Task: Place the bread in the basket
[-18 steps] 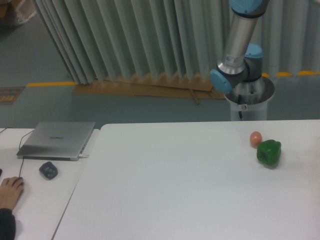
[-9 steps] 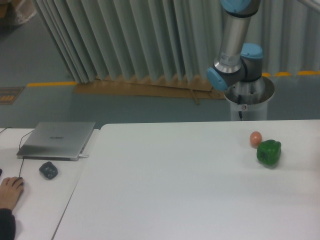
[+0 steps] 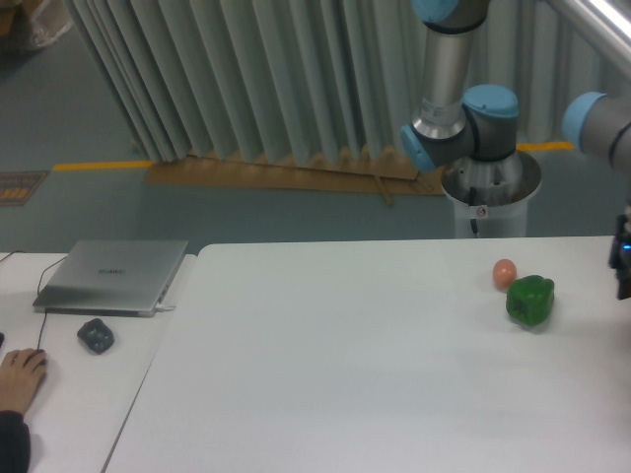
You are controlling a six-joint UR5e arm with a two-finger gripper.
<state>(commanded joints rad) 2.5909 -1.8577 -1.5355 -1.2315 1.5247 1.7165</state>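
Neither the bread nor the basket shows in this view. On the white table (image 3: pixel 345 374), a glossy green pepper (image 3: pixel 530 301) lies at the right with a small smooth orange-pink ball (image 3: pixel 505 273) just behind it. The arm's base (image 3: pixel 490 187) stands behind the table's far edge, and a grey and blue elbow (image 3: pixel 596 120) reaches in from the upper right. A dark piece of the gripper (image 3: pixel 622 261) pokes in at the right edge, right of the pepper. Its fingers are cut off by the frame.
On a second table at the left are a closed silver laptop (image 3: pixel 113 275), a dark mouse (image 3: pixel 96 336) and a person's hand (image 3: pixel 20 379). Pleated curtains (image 3: pixel 246 79) hang behind the tables.
The arm's upright link has swung left. Its elbow and a dark piece of the gripper have come into view at the right edge. The pepper and ball lie where they were.
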